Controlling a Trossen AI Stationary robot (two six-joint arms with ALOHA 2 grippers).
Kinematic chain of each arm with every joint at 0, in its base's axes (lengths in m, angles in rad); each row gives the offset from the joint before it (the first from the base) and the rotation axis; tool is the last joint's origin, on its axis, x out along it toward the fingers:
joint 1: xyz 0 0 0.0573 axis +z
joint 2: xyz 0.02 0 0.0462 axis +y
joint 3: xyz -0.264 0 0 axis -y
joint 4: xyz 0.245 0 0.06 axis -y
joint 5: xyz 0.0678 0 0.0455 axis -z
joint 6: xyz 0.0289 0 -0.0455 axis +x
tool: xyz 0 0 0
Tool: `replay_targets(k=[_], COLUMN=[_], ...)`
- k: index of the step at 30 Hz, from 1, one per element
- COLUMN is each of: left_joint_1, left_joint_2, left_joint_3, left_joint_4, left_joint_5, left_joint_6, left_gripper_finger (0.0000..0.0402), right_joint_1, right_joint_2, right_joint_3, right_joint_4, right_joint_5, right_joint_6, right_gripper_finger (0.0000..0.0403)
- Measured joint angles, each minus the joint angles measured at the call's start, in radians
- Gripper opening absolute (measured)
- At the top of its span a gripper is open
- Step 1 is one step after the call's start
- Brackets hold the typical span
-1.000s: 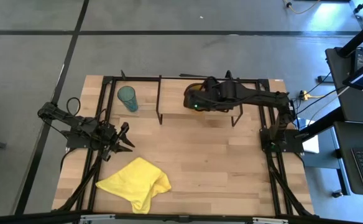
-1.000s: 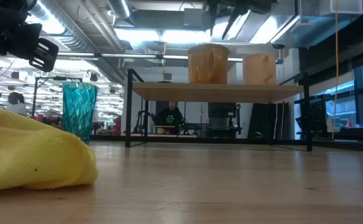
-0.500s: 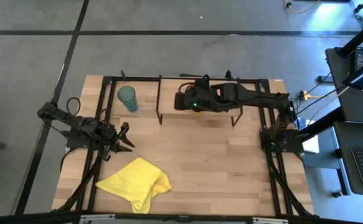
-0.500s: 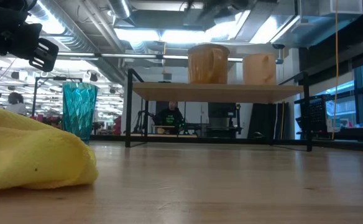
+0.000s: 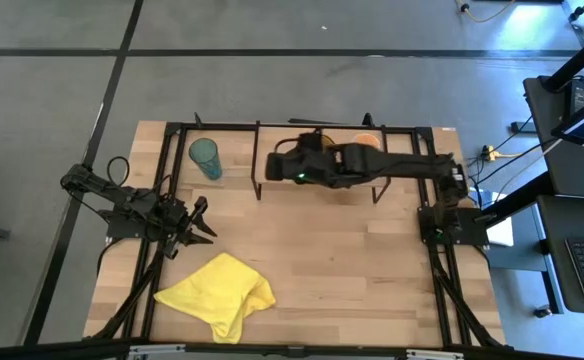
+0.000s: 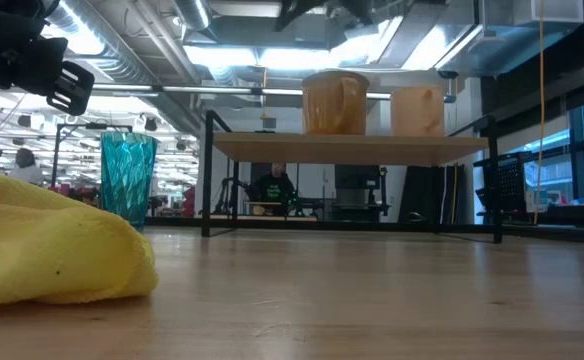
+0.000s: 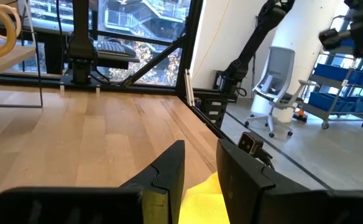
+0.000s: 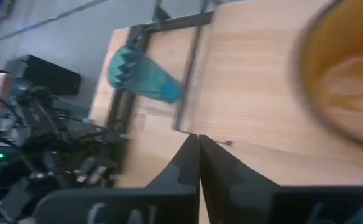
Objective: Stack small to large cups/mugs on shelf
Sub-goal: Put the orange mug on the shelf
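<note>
The amber-yellow mug (image 6: pixel 335 102) and the small pale-orange mug (image 6: pixel 417 110) stand upright side by side on the light-wood shelf (image 6: pixel 352 147). The pale-orange mug (image 5: pixel 365 141) also shows from above; my right arm hides the amber one there. The teal tumbler (image 5: pixel 206 157) stands upright on the tabletop, left of the shelf. My right gripper (image 5: pixel 270 165) hovers over the shelf's left part, shut and empty (image 8: pixel 198 155), with the amber mug (image 8: pixel 343 74) beside it. My left gripper (image 5: pixel 200 220) waits open and empty (image 7: pixel 200 180) near the table's left edge.
A crumpled yellow cloth (image 5: pixel 217 293) lies on the tabletop near the front left and also shows in the low view (image 6: pixel 52 240). A black metal frame (image 5: pixel 162 200) runs around the table. A bare stretch of wooden tabletop (image 5: pixel 342 260) lies in front of the shelf.
My right gripper has gone toward the table's left edge above the shelf, away from the amber mug and nearer the teal tumbler. Both mugs have stayed upright on the shelf.
</note>
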Motion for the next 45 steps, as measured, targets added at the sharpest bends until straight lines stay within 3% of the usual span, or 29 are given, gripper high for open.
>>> replay_targets(k=[6, 12, 17, 25, 33, 39, 45], left_joint_1=[0.000, 0.000, 0.000, 0.000, 0.000, 0.000, 0.000], left_joint_2=[0.000, 0.000, 0.000, 0.000, 0.000, 0.000, 0.000], left_joint_3=[0.000, 0.000, 0.000, 0.000, 0.000, 0.000, 0.000], left_joint_4=[0.000, 0.000, 0.000, 0.000, 0.000, 0.000, 0.000], left_joint_5=[0.000, 0.000, 0.000, 0.000, 0.000, 0.000, 0.000], left_joint_6=[0.000, 0.000, 0.000, 0.000, 0.000, 0.000, 0.000], left_gripper_finger=[0.0087, 0.0087, 0.0087, 0.0087, 0.0087, 0.0087, 0.0087], right_joint_1=[0.020, 0.064, 0.121, 0.232, 0.332, 0.342, 0.331], right_joint_2=[0.081, 0.095, 0.095, 0.095, 0.112, 0.184, 0.236], right_joint_3=[-0.001, -0.001, -0.001, -0.001, 0.000, -0.001, -0.001], right_joint_4=[0.122, 0.160, 0.159, 0.059, -0.068, -0.219, -0.223], right_joint_5=[0.021, 0.107, 0.251, 0.289, 0.476, 0.458, 0.461], right_joint_6=[0.003, 0.020, 0.071, 0.296, 0.588, 0.812, 0.856], right_gripper_finger=[0.0004, 0.0003, 0.0002, 0.0002, 0.0002, 0.0002, 0.0002])
